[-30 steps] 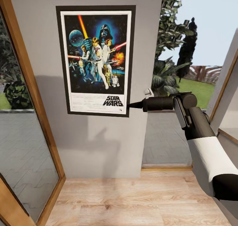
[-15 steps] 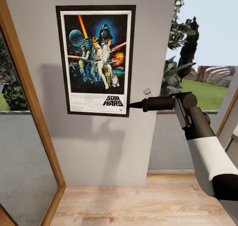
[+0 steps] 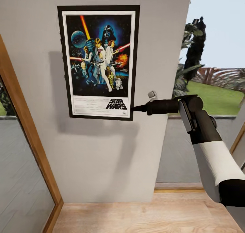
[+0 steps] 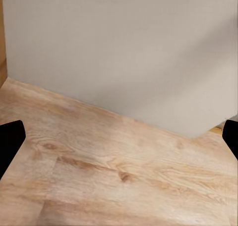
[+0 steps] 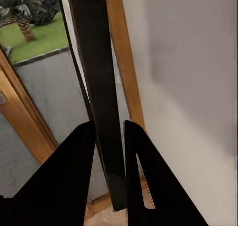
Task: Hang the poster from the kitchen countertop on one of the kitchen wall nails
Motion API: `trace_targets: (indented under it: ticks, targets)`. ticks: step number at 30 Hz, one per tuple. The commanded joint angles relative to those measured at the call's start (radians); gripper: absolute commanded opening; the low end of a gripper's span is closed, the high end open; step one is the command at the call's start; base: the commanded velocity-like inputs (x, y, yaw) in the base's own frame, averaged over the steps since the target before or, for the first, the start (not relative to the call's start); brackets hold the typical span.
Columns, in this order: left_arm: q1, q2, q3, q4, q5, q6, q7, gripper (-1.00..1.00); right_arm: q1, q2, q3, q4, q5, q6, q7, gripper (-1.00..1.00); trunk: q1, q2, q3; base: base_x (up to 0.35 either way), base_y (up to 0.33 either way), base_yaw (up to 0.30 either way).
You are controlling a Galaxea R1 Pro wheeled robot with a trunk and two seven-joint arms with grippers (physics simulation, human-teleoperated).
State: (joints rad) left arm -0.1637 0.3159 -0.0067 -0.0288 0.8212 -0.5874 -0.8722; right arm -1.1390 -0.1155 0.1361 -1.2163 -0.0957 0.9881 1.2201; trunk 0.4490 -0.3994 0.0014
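The poster (image 3: pixel 99 62), a framed Star Wars print with a black frame and white border, hangs upright in front of a grey wall (image 3: pixel 102 151). My right gripper (image 3: pixel 133 108) is shut on the poster's lower right edge, and the arm reaches in from the right. In the right wrist view the poster's thin dark edge (image 5: pixel 94 62) runs between the two black fingers (image 5: pixel 74 176) of the right gripper (image 5: pixel 110 151). The left gripper (image 4: pixel 119 141) is open over the light wood floor (image 4: pixel 119 186), its tips far apart with nothing between them.
A wooden-framed glass panel (image 3: pixel 27 130) stands left of the wall section. To the right, a window (image 3: pixel 211 90) looks onto a lawn and trees. Light wood floor (image 3: pixel 146 216) runs up to the wall's base.
The whole picture has shifted: the wall now spreads further right and the wooden frame has slid left, so the camera moved. The poster and right arm keep their place in the picture.
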Motion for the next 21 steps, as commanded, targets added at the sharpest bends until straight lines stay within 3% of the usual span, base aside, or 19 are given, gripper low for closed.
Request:
trace_targets:
  ticks: [1, 10, 21]
  targets:
    - [0.0, 0.0, -0.001, 0.001, 0.003, -0.003, -0.004, 1.0, -0.001, -0.001, 0.002, 0.0, -0.012, 0.011, -0.003, -1.0, 0.001, -0.001, 0.0, 0.335, 0.0, 0.0]
    - [0.0, 0.0, -0.001, 0.001, 0.003, -0.003, -0.003, 1.0, 0.0, -0.001, 0.002, 0.0, -0.013, 0.011, -0.002, -1.0, 0.001, -0.001, 0.0, 0.315, 0.0, 0.0]
    - [0.0, 0.0, -0.001, 0.002, 0.003, -0.003, -0.004, 1.0, 0.0, -0.001, 0.002, 0.0, -0.013, 0.01, -0.002, -1.0, 0.001, -0.001, 0.0, 0.052, 0.0, 0.0]
